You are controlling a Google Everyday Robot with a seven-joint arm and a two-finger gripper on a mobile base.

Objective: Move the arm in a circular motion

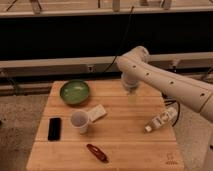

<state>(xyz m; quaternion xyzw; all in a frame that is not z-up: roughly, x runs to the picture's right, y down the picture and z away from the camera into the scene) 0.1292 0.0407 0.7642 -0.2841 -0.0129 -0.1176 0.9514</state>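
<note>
The large white arm point(165, 82) reaches in from the right edge over the wooden table point(125, 145). Its thick rounded segments carry small dark dots. Its bend sits above the table's back edge. The gripper point(131, 91) hangs down from that bend, well above the back middle of the table, to the right of the green bowl point(75, 92). It holds nothing that I can see.
A white cup point(79, 121) and a white packet point(97, 112) lie mid-table. A black phone point(54, 128) is at the left, a red object point(97, 152) near the front, and a bottle point(161, 120) lies on its side at the right. A dark rail runs behind the table.
</note>
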